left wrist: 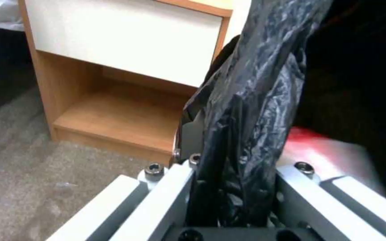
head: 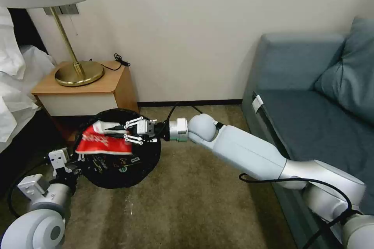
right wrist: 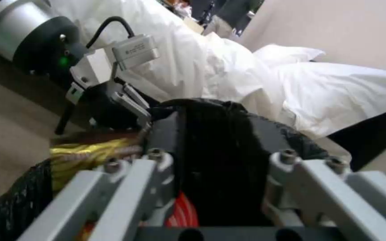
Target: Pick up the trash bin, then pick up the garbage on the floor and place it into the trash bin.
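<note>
Fingers (left wrist: pixel 175 197) of our left gripper (head: pixel 74 163) pinch the crinkled black plastic bag folded over the rim of the small round black trash bin (head: pixel 150 163), and through the left wrist camera we see the bag liner (left wrist: pixel 246 100) rising straight up between the two white jaws, so we hold the bin by its near edge, low at our left side above the beige carpet (head: pixel 187 202). Just beyond, our right gripper (head: pixel 126 133) reaches over the bin's mouth with its thin fingers parting to release a red-and-white packet (head: pixel 103 142), which is dropping into the opening, tilted, above dark printed wrappers (head: pixel 113 161) already resting inside. From the right wrist camera we catch a sliver of red (right wrist: pixel 182 214) at the jaw base and something yellow (right wrist: pixel 90 152) beside the black liner, though we cannot tell what that yellow piece is. We judge that we are at the placing step: bin in hand, one piece of garbage dropping into it. What the next move calls for, we think, is drawing the right arm back from the bin without catching on the rim, while the left grip keeps the bin steady and level. Farther back stand the wooden nightstand (head: pixel 113 85) with a brass lamp (head: pixel 78 72), the white bedding (head: pixel 15 85), and the blue-grey sofa (head: pixel 311 105) against the wall.
</note>
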Controlling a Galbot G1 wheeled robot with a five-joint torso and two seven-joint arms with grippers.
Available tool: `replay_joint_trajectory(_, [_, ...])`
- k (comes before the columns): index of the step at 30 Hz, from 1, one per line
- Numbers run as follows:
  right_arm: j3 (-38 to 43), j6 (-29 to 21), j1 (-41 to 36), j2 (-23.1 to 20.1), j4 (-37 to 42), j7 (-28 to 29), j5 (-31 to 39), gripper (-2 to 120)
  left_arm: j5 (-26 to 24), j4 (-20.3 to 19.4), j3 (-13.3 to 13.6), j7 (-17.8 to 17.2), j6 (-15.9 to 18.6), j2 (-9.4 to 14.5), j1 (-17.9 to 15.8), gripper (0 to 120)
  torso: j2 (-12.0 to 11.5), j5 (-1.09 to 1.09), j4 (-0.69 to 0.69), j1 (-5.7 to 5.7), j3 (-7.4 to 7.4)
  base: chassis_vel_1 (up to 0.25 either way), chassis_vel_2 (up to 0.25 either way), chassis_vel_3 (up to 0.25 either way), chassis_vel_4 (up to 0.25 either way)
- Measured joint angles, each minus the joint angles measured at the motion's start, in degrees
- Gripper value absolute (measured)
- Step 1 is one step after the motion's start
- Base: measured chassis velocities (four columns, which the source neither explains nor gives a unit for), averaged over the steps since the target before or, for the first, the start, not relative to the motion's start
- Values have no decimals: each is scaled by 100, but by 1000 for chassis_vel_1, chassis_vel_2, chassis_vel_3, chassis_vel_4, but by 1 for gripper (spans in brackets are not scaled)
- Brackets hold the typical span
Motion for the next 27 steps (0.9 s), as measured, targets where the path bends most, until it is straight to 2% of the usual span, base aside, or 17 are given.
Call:
replay_joint_trajectory(1, [0, 0, 0, 0, 0, 0, 0, 35, 0, 0, 0, 0, 0, 0, 0, 1, 0, 0, 0, 0, 0, 0, 0, 0, 0])
replay_joint_trajectory(4, [12, 30, 7, -2, -17, 3, 37, 49, -28, 13, 12, -14, 21, 13, -24, 1, 0, 1, 0, 0, 0, 0, 0, 0, 0])
replay_joint_trajectory(5, [12, 30, 7, -2, -17, 3, 37, 49, -28, 13, 12, -14, 21, 13, -24, 1, 0, 1, 0, 0, 0, 0, 0, 0, 0])
replay_joint_trajectory(7, [133, 119, -13, -11, 37, 7, 181, 60, -39, 56, 17, -25, 38, 17, -40, 1, 0, 0, 1, 0, 0, 0, 0, 0, 0])
replay_joint_trajectory(10, [320, 130, -37, -70, 178, 13, 365, 67, -75, 98, 18, -52, 55, 27, -55, 1, 0, 0, 3, 0, 0, 0, 0, 0, 0])
replay_joint_trajectory(11, [578, 130, -62, -179, 384, 38, 608, 74, -136, 166, 18, -99, 71, 43, -78, 1, 0, 1, 2, 0, 0, 0, 0, 0, 0])
replay_joint_trajectory(13, [713, 130, -74, -250, 501, 72, 761, 77, -185, 200, 20, -124, 81, 51, -90, 1, 0, 1, 2, 0, 0, 0, 0, 0, 0])
replay_joint_trajectory(16, [1383, 49, -218, -730, 1167, 612, 1414, 93, -643, 267, 48, -319, 225, 81, -145, 1, 0, 2, 0, 0, 0, 0, 0, 0, 0])
replay_joint_trajectory(17, [1383, 49, -218, -730, 1167, 612, 1414, 93, -643, 267, 48, -319, 225, 81, -145, 1, 0, 2, 0, 0, 0, 0, 0, 0, 0])
replay_joint_trajectory(19, [1862, -102, -444, -988, 1495, 873, 1696, 99, -1059, 268, 82, -489, 355, 87, -180, 1, 0, 2, -3, 0, -1, 0, 0, 0, 0])
replay_joint_trajectory(20, [1862, -102, -444, -988, 1495, 873, 1696, 99, -1059, 268, 82, -489, 355, 87, -180, 1, 0, 2, -3, 0, -1, 0, 0, 0, 0])
replay_joint_trajectory(22, [2412, -245, -882, -1138, 1737, 1152, 1845, 100, -1639, 188, 94, -746, 616, 48, -177, 1, 0, 4, -3, 0, 0, 0, 0, 0, 0])
replay_joint_trajectory(27, [2853, -271, -1397, -1158, 1816, 1246, 1812, 100, -2041, 124, 99, -1055, 900, 22, -156, 1, 0, 0, 2, 0, -1, 0, 0, 0, 0])
